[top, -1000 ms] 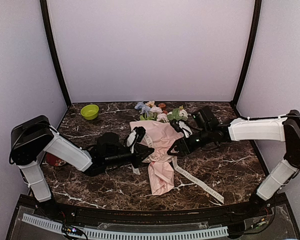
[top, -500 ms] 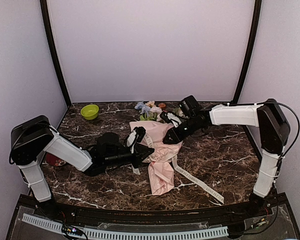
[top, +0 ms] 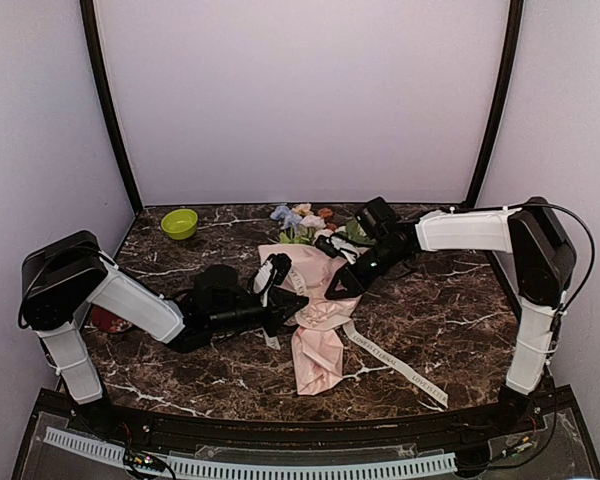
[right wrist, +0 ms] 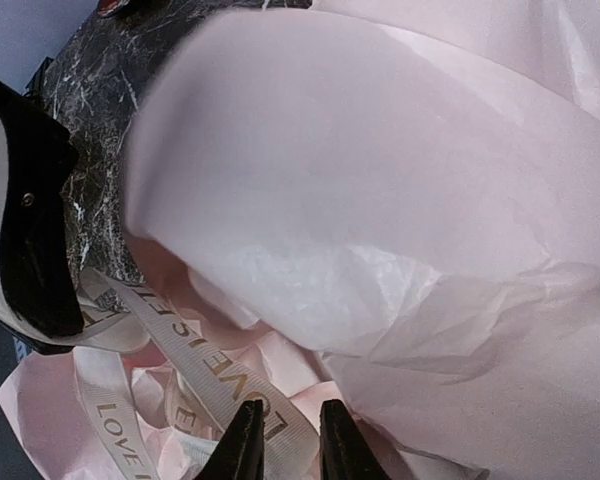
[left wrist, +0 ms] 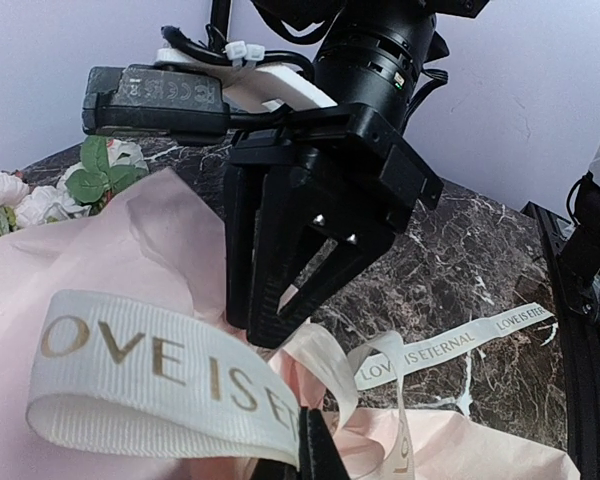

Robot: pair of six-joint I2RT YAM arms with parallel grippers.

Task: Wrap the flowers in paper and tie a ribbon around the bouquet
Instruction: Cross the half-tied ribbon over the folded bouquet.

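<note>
The bouquet (top: 315, 300) lies mid-table, its pale pink paper (right wrist: 400, 180) wrapped round the flowers (top: 305, 222), whose blooms show at the far end. A cream ribbon (left wrist: 170, 380) printed "LOVE IS ETERNAL" loops over the paper's narrow part. My left gripper (top: 280, 298) sits at the bouquet's left side, shut on one ribbon loop, its fingertips (left wrist: 315, 450) at the frame's bottom. From the right, my right gripper (top: 338, 286) presses onto the paper. Its jaws are nearly together with the ribbon (right wrist: 210, 370) between them. In the left wrist view the right gripper (left wrist: 272, 325) pinches down to a point.
A loose ribbon tail (top: 400, 370) trails toward the front right over the dark marble table (top: 460, 320). A green bowl (top: 179, 223) stands at the back left. A red object (top: 108, 320) peeks out behind the left arm. Pale walls enclose three sides.
The right arm swung left over the bouquet and its jaws narrowed near the ribbon. The paper's near end shifted slightly. The left arm stayed put.
</note>
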